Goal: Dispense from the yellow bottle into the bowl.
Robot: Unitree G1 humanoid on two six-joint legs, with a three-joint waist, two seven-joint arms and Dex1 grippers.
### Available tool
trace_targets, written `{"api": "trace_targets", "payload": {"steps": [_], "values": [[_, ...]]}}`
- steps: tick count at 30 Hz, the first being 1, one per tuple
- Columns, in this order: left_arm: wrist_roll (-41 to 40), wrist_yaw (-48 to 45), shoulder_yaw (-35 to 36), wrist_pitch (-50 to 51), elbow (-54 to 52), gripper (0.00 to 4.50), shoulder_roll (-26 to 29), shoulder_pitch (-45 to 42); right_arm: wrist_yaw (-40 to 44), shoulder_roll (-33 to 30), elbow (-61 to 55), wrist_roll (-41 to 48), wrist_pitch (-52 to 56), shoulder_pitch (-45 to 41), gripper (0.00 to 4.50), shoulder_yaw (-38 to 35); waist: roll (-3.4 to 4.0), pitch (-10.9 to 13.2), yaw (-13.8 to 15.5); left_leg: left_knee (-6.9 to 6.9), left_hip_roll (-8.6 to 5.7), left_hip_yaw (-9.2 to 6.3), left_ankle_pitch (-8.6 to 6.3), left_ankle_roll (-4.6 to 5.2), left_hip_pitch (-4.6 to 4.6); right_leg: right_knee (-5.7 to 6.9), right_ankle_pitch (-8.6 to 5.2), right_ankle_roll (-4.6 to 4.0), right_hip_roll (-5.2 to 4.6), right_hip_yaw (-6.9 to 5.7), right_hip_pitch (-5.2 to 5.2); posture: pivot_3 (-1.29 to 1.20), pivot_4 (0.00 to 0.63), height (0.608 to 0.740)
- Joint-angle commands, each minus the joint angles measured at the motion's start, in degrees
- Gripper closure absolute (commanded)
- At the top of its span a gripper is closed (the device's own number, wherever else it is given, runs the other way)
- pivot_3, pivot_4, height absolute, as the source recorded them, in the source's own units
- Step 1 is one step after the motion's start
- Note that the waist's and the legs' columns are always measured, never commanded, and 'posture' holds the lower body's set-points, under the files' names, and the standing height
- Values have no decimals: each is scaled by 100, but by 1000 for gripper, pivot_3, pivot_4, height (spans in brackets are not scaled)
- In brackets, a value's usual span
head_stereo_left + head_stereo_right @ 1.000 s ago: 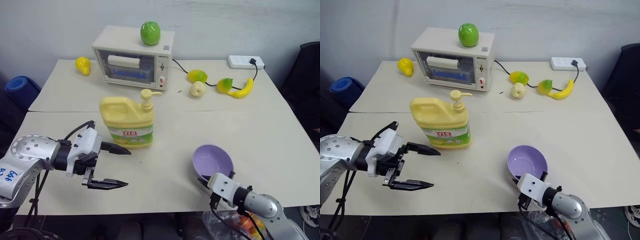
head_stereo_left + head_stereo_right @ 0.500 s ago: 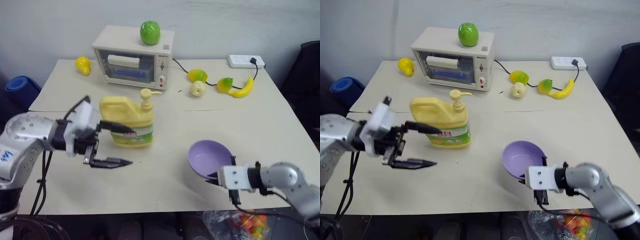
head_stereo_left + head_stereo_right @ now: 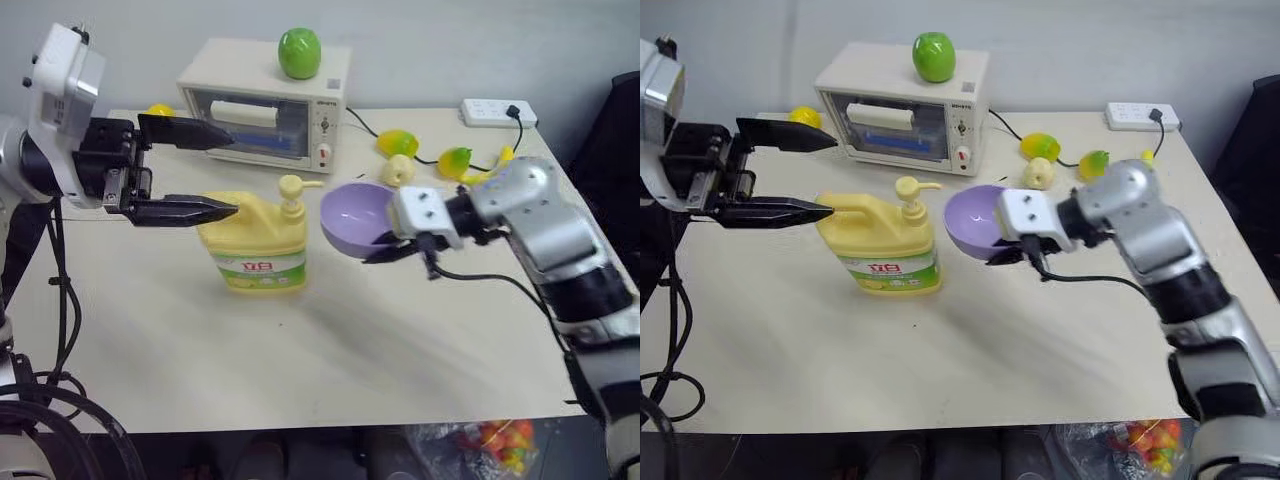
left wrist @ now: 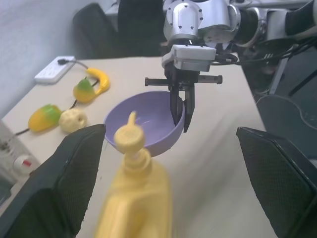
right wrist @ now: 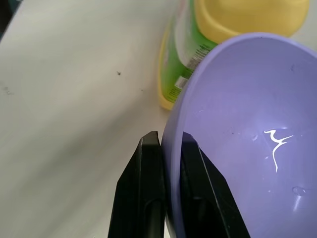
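The table (image 3: 150,340) carries everything here, and the yellow bottle (image 3: 255,240) standing upright near its middle serves as the landmark. Behind the bottle, towards the wall, sits a cream toaster oven (image 3: 262,105) with a green apple (image 3: 300,52) on its roof. The left gripper (image 3: 205,170) hangs in the air to the bottle's left, above its handle, its two black fingers spread wide and holding nothing. The right gripper (image 3: 395,247) is just to the bottle's right, clamped on the rim of the bowl (image 3: 355,218), one finger inside the wall and one outside. The bowl is lifted off the table and tilted, its opening facing the pump top (image 4: 130,139) (a small white squiggle (image 5: 276,141) lies on its inner wall). Farther right of the bottle lie small fruits (image 3: 398,172) and a white power strip (image 3: 498,112).
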Motion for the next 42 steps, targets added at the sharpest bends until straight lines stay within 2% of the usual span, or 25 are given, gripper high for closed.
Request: {"api": "trace_targets", "payload": {"steps": [1,3,9,17,20,28,33,42], "values": [[223,-80,-6,-199,176,0,35,-246,-344,183,-25,-299,374,-350,4490,38,0,0,-11,21,-1,7,-3,-5,-35,24,2,-4,-13,-29,-41,0,150,740],[264,-118,-30,-207,212,0,6,-300,-518,283,9,-470,418,-420,4490,69,0,0,-27,34,-10,9,-2,-7,-77,29,7,-9,-34,-58,-75,0,150,740],[351,-152,-154,-205,182,0,-166,-306,-626,350,-197,-447,859,-539,4490,-62,0,0,-91,43,-29,13,-2,-6,-75,39,10,-5,-67,-88,-67,0,150,740],[818,-77,-454,-611,1048,0,-840,-1076,-450,292,-763,48,1969,-974,4490,-271,0,0,-103,108,-29,13,-5,1,-71,90,23,-13,-64,-86,-57,0,150,740],[757,-273,-452,-615,1345,561,-1033,-1310,-460,276,-783,93,2061,-1029,4500,-251,0,0,-93,114,-29,12,-3,5,-59,95,28,-14,-64,-86,-44,0,150,740],[921,-615,-570,-697,1564,2959,-1138,-1456,-516,264,-737,40,1994,-1035,4500,-172,0,0,-113,110,-30,14,0,7,-68,92,32,-13,-66,-84,-55,0,150,740],[1152,-613,-666,-862,1618,4297,-1241,-1432,-589,290,-638,-41,1878,-1013,4500,-103,0,0,-103,113,-31,14,0,7,-69,93,32,-12,-67,-84,-55,0,150,740],[1463,-502,-736,-1104,1787,4297,-1463,-1478,-484,200,-565,-210,1474,-987,4500,-47,0,0,-115,111,-30,15,0,7,-69,93,33,-11,-66,-84,-56,0,150,740]]}}
